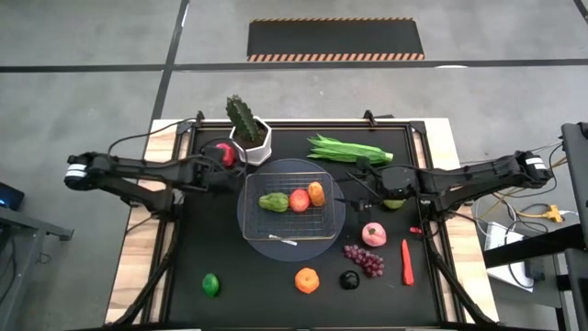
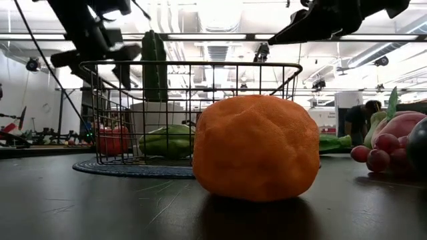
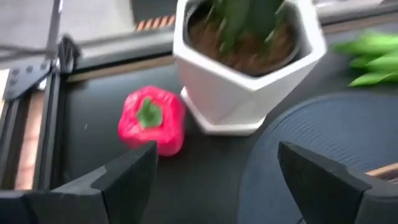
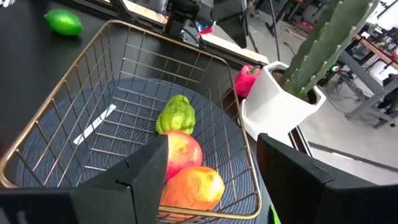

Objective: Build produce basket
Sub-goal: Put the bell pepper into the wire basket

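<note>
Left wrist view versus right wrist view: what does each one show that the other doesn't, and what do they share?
Only the left wrist view shows the green bean bunch and the open left gripper. Only the right wrist view shows the basket interior with three produce pieces inside, a lime beyond it, and the open right gripper. Both show the red pepper beside the white cactus pot.

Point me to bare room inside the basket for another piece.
The basket is bare along its near strip, around the small white tag, and in its far-left corner. The middle row is crowded: green vegetable, red fruit and orange fruit sit side by side.
</note>
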Robot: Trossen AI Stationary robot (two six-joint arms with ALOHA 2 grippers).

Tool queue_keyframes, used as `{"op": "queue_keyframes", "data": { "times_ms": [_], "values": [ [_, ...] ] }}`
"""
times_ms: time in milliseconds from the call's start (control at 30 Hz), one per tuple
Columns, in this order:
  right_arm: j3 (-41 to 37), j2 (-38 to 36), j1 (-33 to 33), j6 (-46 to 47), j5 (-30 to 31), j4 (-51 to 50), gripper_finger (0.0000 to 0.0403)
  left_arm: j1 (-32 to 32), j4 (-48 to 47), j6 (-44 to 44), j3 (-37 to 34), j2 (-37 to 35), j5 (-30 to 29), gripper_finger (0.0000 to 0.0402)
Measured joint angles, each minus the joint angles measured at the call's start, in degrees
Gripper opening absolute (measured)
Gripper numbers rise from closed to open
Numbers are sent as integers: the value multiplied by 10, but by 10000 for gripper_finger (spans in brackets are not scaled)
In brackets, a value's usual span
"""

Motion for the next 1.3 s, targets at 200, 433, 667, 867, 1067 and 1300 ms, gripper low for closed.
{"op": "queue_keyframes", "data": {
  "times_ms": [200, 433, 667, 867, 1067, 1300],
  "values": [
    [-1, 4, 0, -2, 0, 0, 228, 33, -2, 20, 0, 48, 48, 315],
    [-1, 4, -2, -11, 0, 0, 228, 57, -1, 44, 0, 72, 46, 315],
    [-3, 4, -8, -10, 0, 0, 228, 76, 3, 28, 0, 92, 34, 315],
    [-4, 4, -13, -8, 0, 0, 228, 138, -2, 71, 0, 97, 75, 315],
    [-4, 4, -12, -5, 0, 0, 228, 181, 0, 127, 0, 88, 60, 315],
    [-5, 4, -12, -4, 0, -1, 228, 189, 4, 207, -3, 88, 61, 315]
  ]
}}
